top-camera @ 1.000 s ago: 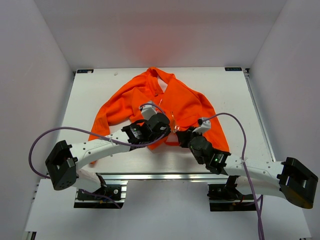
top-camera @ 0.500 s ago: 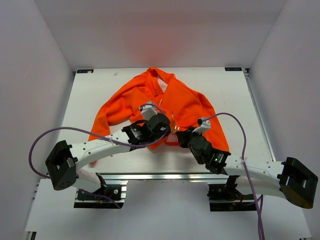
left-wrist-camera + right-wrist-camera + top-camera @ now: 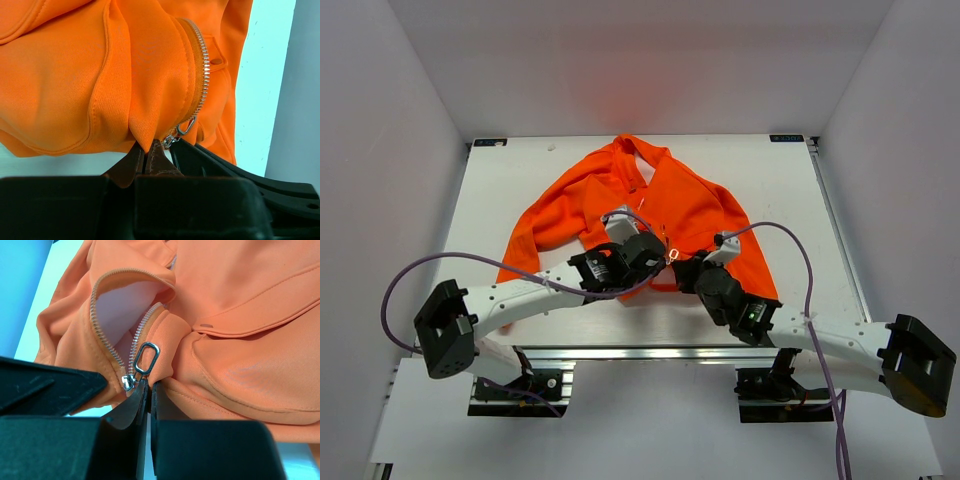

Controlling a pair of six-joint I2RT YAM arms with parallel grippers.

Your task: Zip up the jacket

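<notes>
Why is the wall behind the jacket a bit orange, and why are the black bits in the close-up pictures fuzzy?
Top external view: the bright orange jacket throws its colour onto the white back wall. Left wrist view: the left hand sits too near the lens, so it blurs, while the zipper teeth are sharp. Right wrist view: same for the right hand.
</notes>
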